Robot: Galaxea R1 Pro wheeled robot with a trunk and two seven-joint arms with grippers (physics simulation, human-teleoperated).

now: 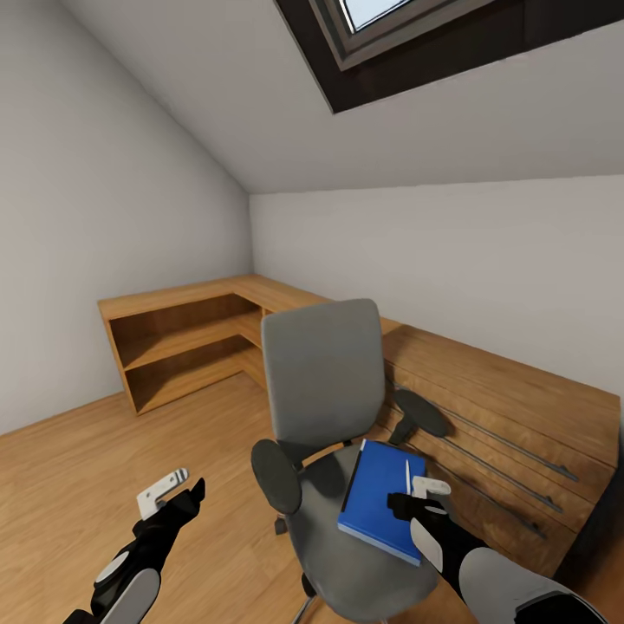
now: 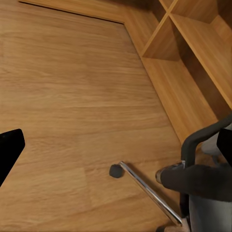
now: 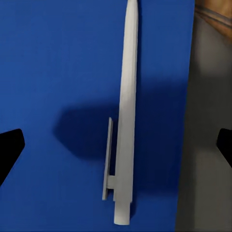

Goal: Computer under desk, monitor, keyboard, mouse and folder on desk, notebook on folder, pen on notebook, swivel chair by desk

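Observation:
The grey swivel chair (image 1: 322,381) stands on the wood floor, facing me. On its seat lies the blue folder (image 1: 377,503), and the slim white pen (image 1: 407,477) rests on the folder. My right gripper (image 1: 416,496) hovers open just above the folder's near right part. In the right wrist view the pen (image 3: 125,111) lies lengthwise on the folder (image 3: 53,72), midway between the right gripper's (image 3: 116,147) spread fingers. My left gripper (image 1: 178,492) is open over bare floor to the left of the chair. Desk, monitor, keyboard, mouse, computer and notebook are out of view.
A low light-wood shelf unit (image 1: 173,338) runs along the far walls, joining a wooden dresser with long bar handles (image 1: 503,425) right behind the chair. The left wrist view looks down at the chair's chrome base leg (image 2: 150,191), a caster (image 2: 115,170) and the armrest (image 2: 198,181).

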